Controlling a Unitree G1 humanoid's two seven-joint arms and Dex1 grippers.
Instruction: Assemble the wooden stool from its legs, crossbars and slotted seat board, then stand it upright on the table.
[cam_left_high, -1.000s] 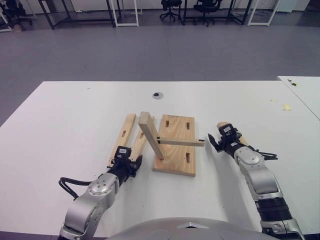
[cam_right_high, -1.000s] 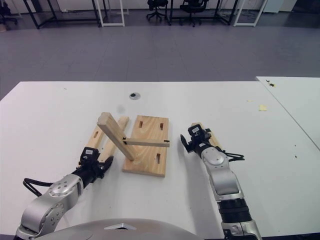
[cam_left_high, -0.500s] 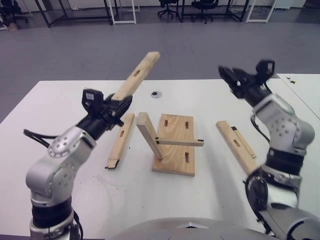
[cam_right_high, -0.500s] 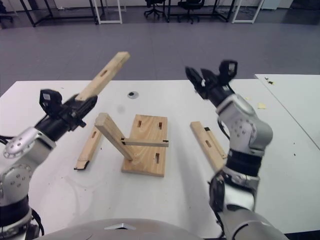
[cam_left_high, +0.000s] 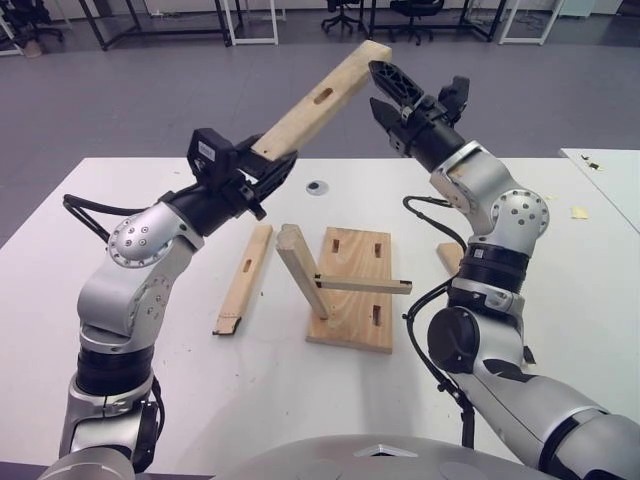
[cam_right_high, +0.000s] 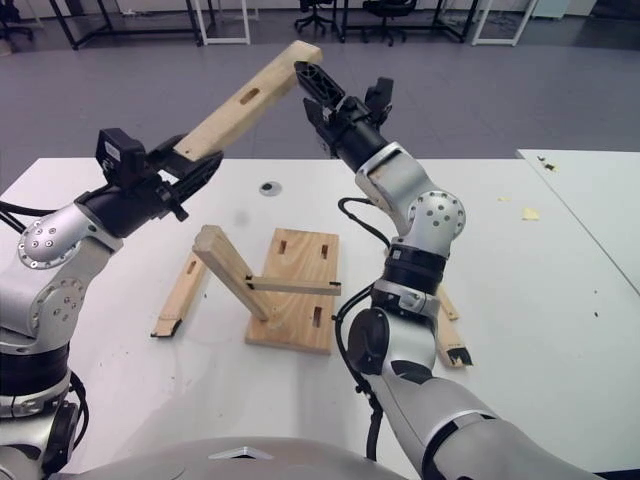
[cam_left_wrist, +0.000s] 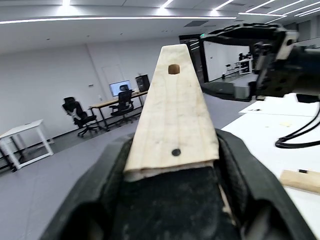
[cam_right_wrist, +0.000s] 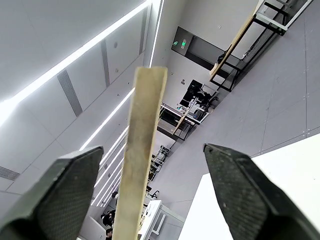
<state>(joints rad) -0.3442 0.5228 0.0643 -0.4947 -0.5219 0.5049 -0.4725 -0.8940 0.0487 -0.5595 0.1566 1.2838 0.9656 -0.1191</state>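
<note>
Legs number four by our count, with two crossbars and one seat board. The left gripper (cam_left_high: 270, 172) is clamped on the lower end of the raised leg (cam_left_high: 322, 98), fingers closed against both of its sides. That leg slants up and away over the table (cam_left_high: 560, 260), with one slot showing in its face. Its upper end sits between the fingers of the right gripper (cam_left_high: 383, 90), which is spread wide and grips nothing; in the right wrist view we see a gap on each side of the wood.

The seat board (cam_left_high: 355, 258) lies flat near the middle of the table; we count three open slots in it. The standing leg (cam_left_high: 300, 270) rises tilted from the board's near left part. One crossbar (cam_left_high: 365, 285) sticks out sideways from that leg, level, above the board.

The left leg (cam_left_high: 245, 278) lies flat just beside the board. The right leg (cam_right_high: 452, 345) lies flat on the board's other side, partly hidden behind the right arm. One small round dark fitting (cam_left_high: 317, 187) sits in the tabletop beyond the board.
</note>
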